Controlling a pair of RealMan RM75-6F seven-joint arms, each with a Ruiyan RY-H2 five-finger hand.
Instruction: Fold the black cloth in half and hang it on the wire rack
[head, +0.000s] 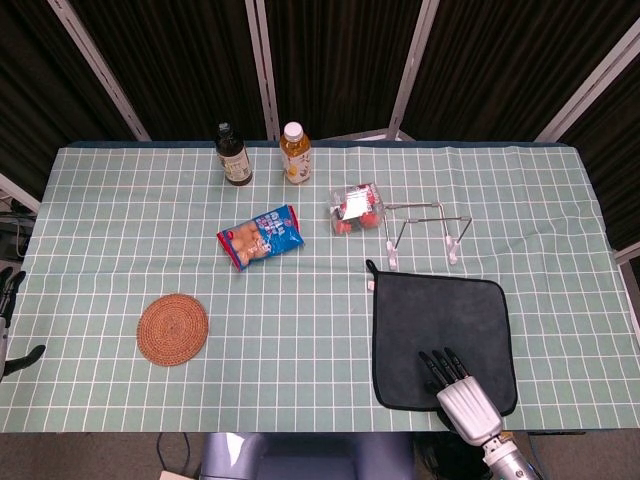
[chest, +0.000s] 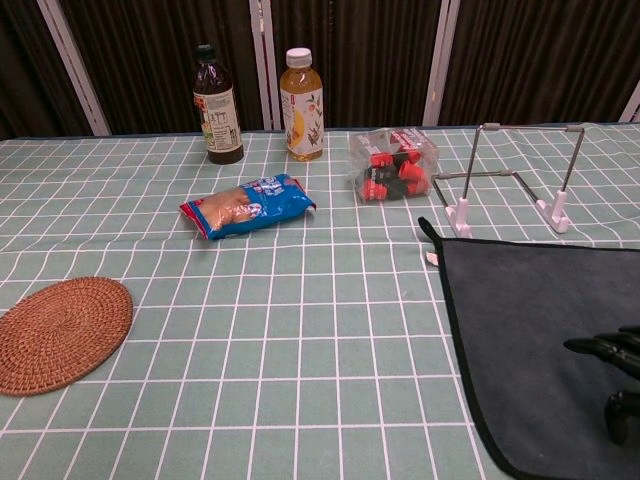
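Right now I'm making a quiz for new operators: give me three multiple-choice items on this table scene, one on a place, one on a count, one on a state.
1. Where does the wire rack stand?
A. Just beyond the black cloth's far edge
B. Beside the woven mat
C. At the table's left end

2. How many bottles stand at the back of the table?
A. One
B. Two
C. Four

3. What state is the black cloth in?
A. Hung on the rack
B. Folded in half
C. Spread flat on the table

Answers:
1. A, the rack's white feet sit on the tablecloth right behind the cloth.
2. B, a dark bottle and a yellow drink bottle stand side by side.
3. C, it lies open as a single square, with the right hand over its near edge.
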